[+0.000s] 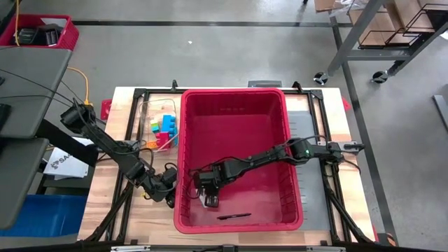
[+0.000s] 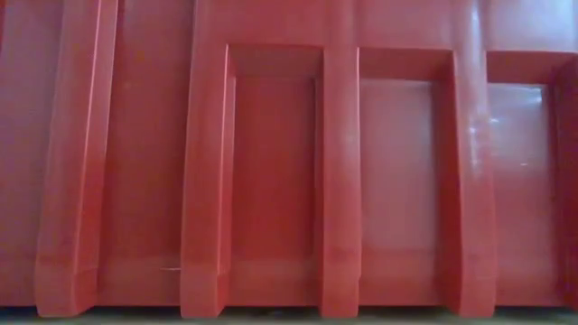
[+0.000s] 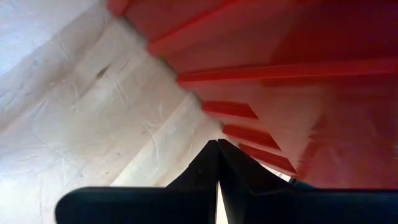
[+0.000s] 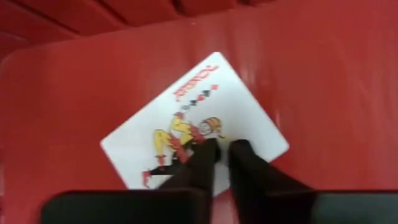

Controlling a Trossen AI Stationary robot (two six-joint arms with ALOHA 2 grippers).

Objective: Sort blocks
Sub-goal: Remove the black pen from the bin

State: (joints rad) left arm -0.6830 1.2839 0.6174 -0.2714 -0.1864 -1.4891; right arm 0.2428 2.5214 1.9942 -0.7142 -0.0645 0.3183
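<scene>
The blocks (image 1: 164,131), in blue, green, pink and orange, lie in a heap on the table just left of the large red bin (image 1: 238,96). My right gripper (image 4: 222,144) reaches down into the bin near its near-left corner, over a joker playing card (image 4: 230,106) that lies flat on the bin's floor. Its fingers stand close together with a narrow gap. My left gripper (image 3: 217,142) is shut, just above the wooden table beside the bin's left wall (image 3: 261,112), holding nothing. My right gripper comes at the playing card from above, pointing steeply down, its fingertips (image 4: 208,149) over the joker figure near the card's middle. Whether they touch the card's face I cannot tell. The card lies flat on the bin's floor.
A thin black stick-like thing (image 1: 233,216) lies on the bin's floor near its near wall. A clear container (image 1: 150,112) holds the blocks. The bin's outer wall (image 2: 289,181) fills the low view. A grey sheet (image 1: 308,140) lies right of the bin.
</scene>
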